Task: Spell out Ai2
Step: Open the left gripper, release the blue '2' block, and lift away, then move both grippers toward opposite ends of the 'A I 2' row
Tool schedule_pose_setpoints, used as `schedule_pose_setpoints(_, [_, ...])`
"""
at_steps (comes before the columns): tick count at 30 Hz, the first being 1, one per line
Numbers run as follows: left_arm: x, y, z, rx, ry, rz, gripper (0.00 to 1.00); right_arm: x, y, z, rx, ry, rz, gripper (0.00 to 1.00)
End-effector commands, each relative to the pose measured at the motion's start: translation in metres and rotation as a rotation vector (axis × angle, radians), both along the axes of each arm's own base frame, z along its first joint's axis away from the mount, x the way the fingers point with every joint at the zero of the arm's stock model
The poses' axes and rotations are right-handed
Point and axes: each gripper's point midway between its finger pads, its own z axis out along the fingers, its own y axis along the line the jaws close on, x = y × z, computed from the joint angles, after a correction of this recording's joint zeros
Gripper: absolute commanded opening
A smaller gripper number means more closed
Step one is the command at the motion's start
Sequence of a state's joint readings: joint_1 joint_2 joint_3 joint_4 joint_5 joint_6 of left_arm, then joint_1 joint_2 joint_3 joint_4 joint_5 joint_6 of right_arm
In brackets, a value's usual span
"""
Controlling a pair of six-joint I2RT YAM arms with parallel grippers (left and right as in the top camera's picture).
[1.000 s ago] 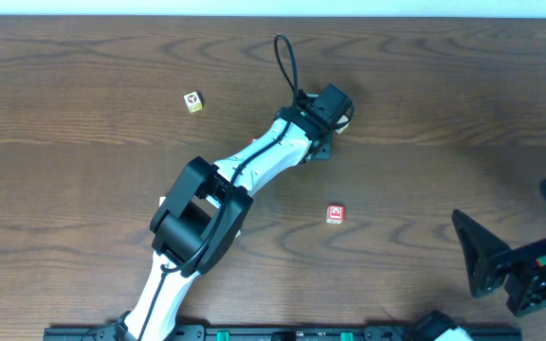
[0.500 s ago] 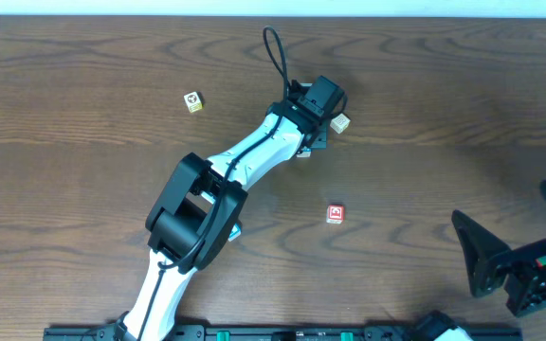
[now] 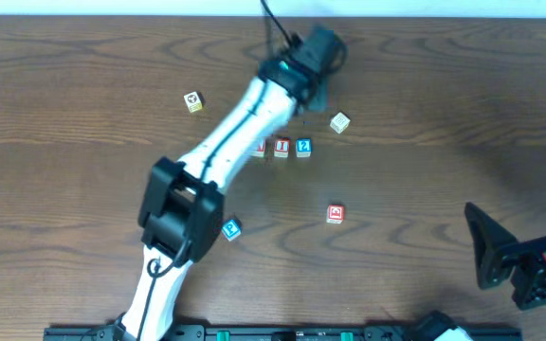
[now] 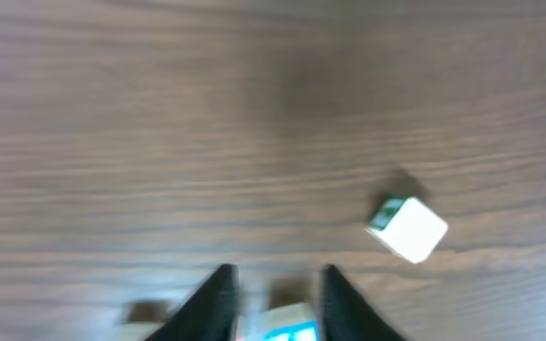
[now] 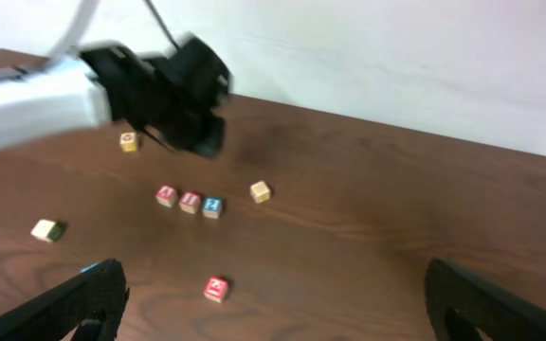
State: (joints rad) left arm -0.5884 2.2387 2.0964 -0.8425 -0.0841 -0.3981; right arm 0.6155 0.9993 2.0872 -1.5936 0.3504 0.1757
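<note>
Left gripper [image 4: 277,275], jaws parted and empty, is withdrawing toward the far edge, uncovering the row of letter blocks [image 3: 282,147] mid-table: red, red, blue, probably reading Ai2 (faces blurred), which would be completing the spelling

Item one: my white left arm with black joints [image 3: 235,142], stretched from its base at the near side diagonally away to the far side, with the black elbow housing [image 3: 180,204] about midway along. Its dark left gripper [image 4: 275,305] is blurred in every view and points downward, its two fingers [image 4: 214,301] parted with a clear gap and nothing clamped. Item two: my black right gripper [image 5: 273,313], held high at the near right corner, prongs spread very wide, empty.
</note>
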Motion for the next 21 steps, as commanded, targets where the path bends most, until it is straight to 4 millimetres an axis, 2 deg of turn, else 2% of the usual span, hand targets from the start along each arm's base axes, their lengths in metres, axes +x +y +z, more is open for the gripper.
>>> schedule_pose_setpoints(1, [0.023,0.037,0.040,-0.031,-0.021,0.018,0.26,0.007,-0.008,-0.004,-0.006,0.009,-0.076,0.99])
schedule_pose_setpoints(3, [0.028,0.058,0.068,-0.074,-0.034,0.037,0.30,0.016,-0.007,-0.013,-0.010,0.039,-0.121,0.99])
schedule_pose_setpoints(5, [0.034,0.086,0.104,-0.102,-0.086,0.069,0.35,0.032,0.003,-0.022,-0.031,0.072,-0.125,0.99])
schedule_pose_setpoints(8, [0.033,0.118,0.149,-0.111,-0.174,0.094,0.40,0.058,0.022,-0.025,-0.045,0.085,-0.123,0.99])
schedule_pose_setpoints(16, [-0.015,0.179,0.242,-0.115,-0.324,0.145,0.42,0.140,0.095,-0.021,-0.188,-0.001,0.076,0.99])
schedule_pose_setpoints(19, [-0.034,0.201,0.268,-0.108,-0.391,0.168,0.42,0.145,0.102,-0.027,-0.213,0.011,0.118,0.99])
schedule_pose_setpoints(21, [-0.047,0.217,0.276,-0.111,-0.432,0.199,0.43,0.141,0.095,-0.026,-0.209,0.017,0.122,0.99])
